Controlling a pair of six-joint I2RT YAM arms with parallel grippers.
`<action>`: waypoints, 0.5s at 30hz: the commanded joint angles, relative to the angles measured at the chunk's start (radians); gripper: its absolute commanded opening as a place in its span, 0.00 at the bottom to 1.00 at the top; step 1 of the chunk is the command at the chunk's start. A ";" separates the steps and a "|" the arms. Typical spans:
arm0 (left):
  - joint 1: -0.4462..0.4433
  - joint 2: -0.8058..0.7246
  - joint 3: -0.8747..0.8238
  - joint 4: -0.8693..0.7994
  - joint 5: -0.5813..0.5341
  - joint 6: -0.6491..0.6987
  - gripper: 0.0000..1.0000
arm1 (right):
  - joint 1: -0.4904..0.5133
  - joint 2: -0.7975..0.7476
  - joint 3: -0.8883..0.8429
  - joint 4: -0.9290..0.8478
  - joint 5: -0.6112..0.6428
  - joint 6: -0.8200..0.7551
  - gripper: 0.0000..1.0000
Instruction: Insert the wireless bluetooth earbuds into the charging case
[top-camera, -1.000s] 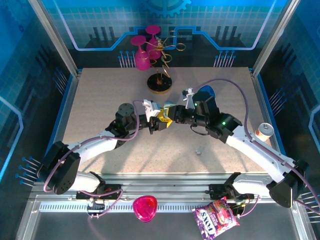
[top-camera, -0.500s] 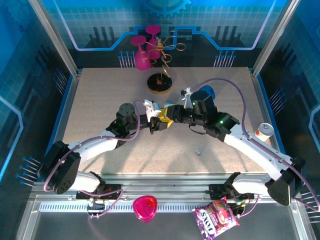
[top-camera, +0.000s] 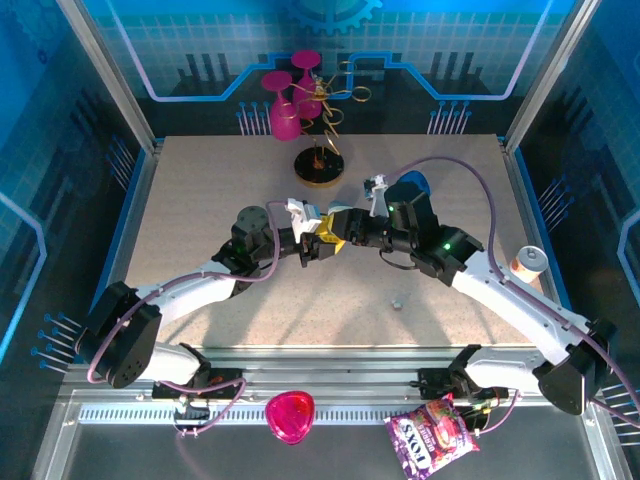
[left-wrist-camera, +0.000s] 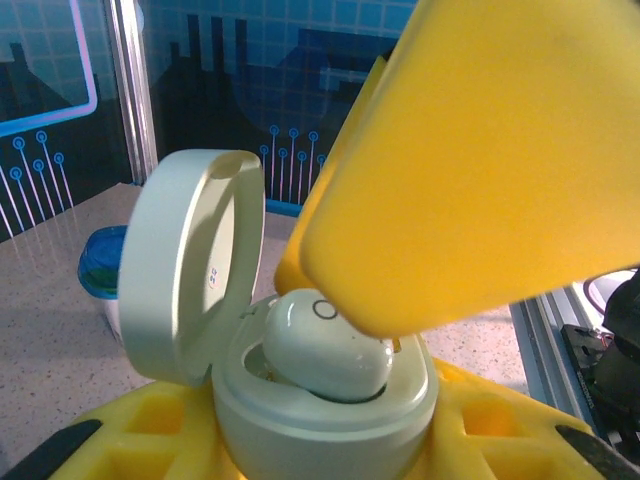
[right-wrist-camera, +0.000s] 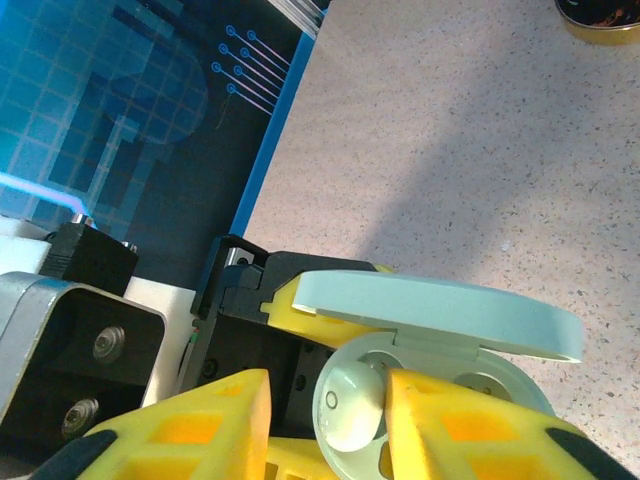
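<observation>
My left gripper (left-wrist-camera: 320, 445) is shut on the pale green charging case (left-wrist-camera: 330, 425), held upright with its round lid (left-wrist-camera: 195, 265) swung open. One earbud (left-wrist-camera: 325, 345), white and glossy, lies in a socket of the case. From above, the yellow fingers (left-wrist-camera: 480, 170) of my right gripper (right-wrist-camera: 325, 400) straddle that earbud (right-wrist-camera: 350, 405). One finger touches it and the other stands apart, so the jaws are open. The lid (right-wrist-camera: 440, 312) shows edge-on in the right wrist view. Seen from above, both grippers meet at mid-table: the left gripper (top-camera: 312, 242) and the right gripper (top-camera: 345, 232).
A black and gold stand (top-camera: 320, 165) with pink glasses (top-camera: 285, 110) is at the back. A blue-capped jar (top-camera: 415, 183) sits behind the right arm, a spool (top-camera: 527, 262) at the right edge. A tiny pale item (top-camera: 397, 300) lies on the table.
The right gripper's jaws have spread apart around the earbud in the case. Both arms have stayed nearly in place, and the left gripper still holds the case.
</observation>
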 joint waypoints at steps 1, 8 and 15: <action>-0.008 0.010 0.017 0.068 -0.005 -0.018 0.32 | 0.012 -0.034 0.018 -0.021 0.019 -0.030 0.39; -0.007 0.003 0.000 0.105 -0.002 -0.012 0.32 | 0.016 -0.100 0.020 -0.048 0.037 -0.078 0.51; -0.002 -0.037 -0.011 0.100 0.005 0.001 0.32 | 0.015 -0.235 -0.002 -0.106 0.096 -0.149 0.57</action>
